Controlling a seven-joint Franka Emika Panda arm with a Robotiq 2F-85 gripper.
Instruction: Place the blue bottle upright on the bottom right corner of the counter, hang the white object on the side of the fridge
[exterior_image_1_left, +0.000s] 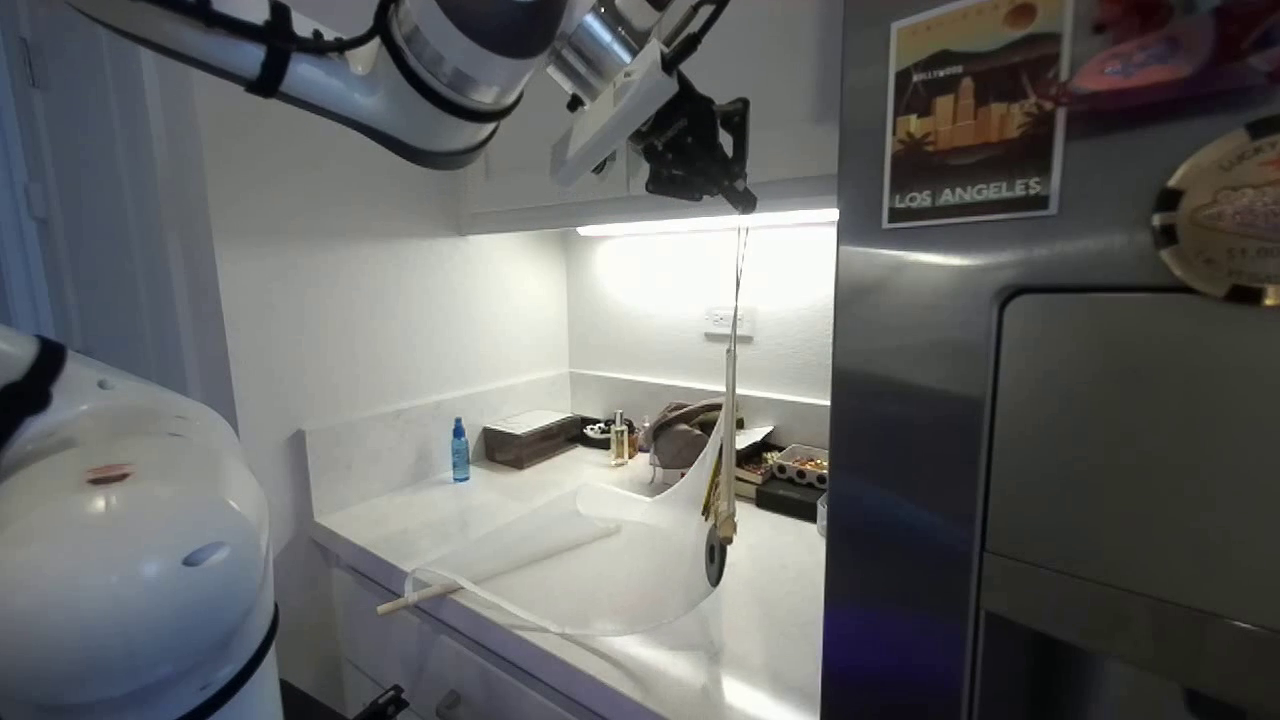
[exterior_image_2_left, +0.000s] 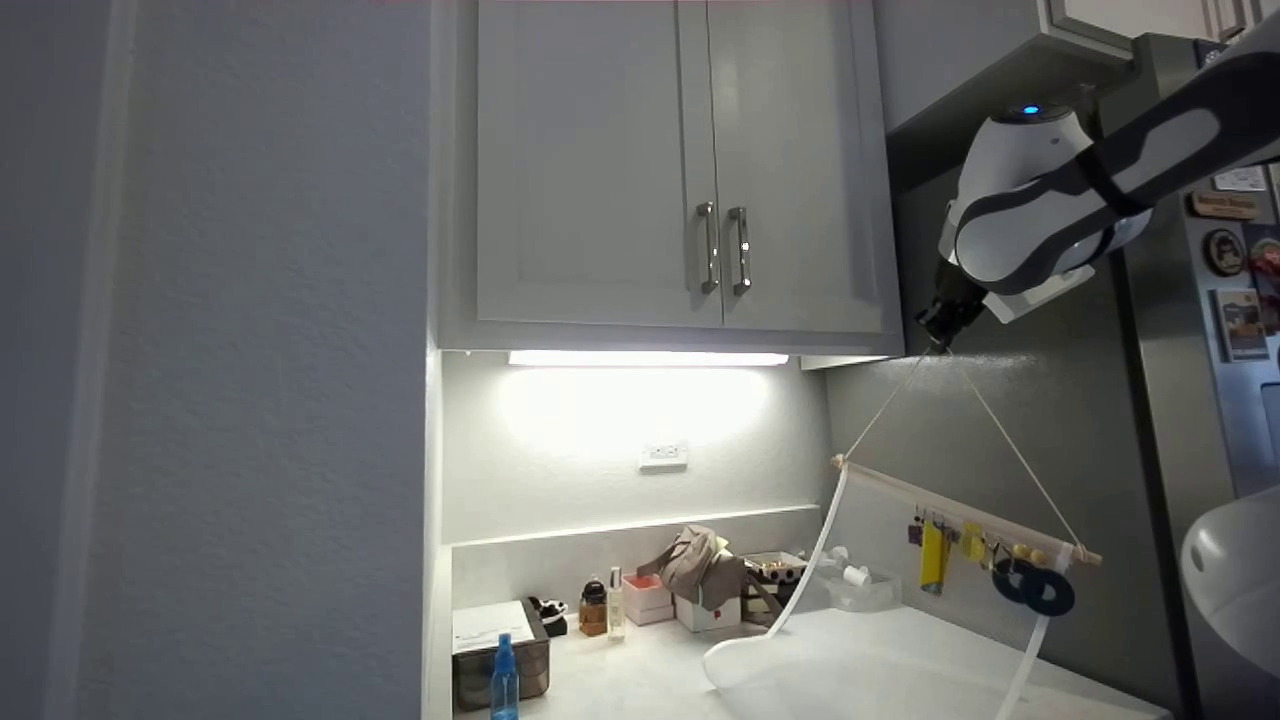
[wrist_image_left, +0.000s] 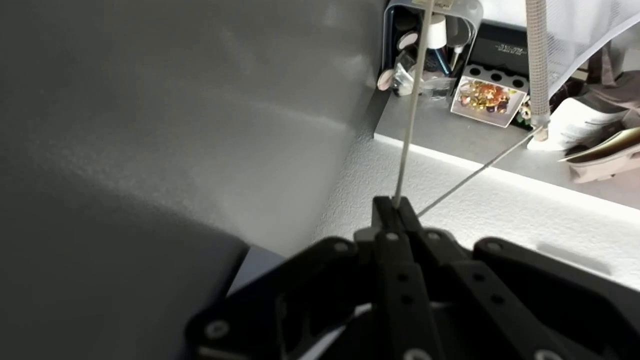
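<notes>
We have the gripper (wrist_image_left: 395, 202) grasping the sheet (exterior_image_2_left: 885, 540) by its cord (wrist_image_left: 411, 110), thin beige twine clenched tight between the tips. Sheet is whitish see-through mesh, floppy, paler solid bands down the edges. Its cord makes a tall triangle over a slim top rod (wrist_image_left: 538, 65), which slants in an exterior view, one end lower. From there the sheet's long axis runs down, then bends and spreads over the counter (exterior_image_1_left: 770, 600), smooth and white. We see the pale round lower rod (exterior_image_1_left: 420, 599) at its other end, tip past the counter's edge. Flat yellow strip (exterior_image_2_left: 934, 558) and dark rings (exterior_image_2_left: 1030, 593) hang below the top rod. Sheet's upper part is near the side of the fridge (exterior_image_1_left: 920, 380), grey steel; touching or not, we can't tell. Flat poster (exterior_image_1_left: 975, 115) and round magnet (exterior_image_1_left: 1225, 225) on the fridge front. Bottle (exterior_image_1_left: 460, 458): see-through blue, slender, standing upright on the counter by the backsplash (exterior_image_1_left: 380, 455), long axis vertical, narrow cap up, just beside a boxy brown case (exterior_image_1_left: 530, 445).
</notes>
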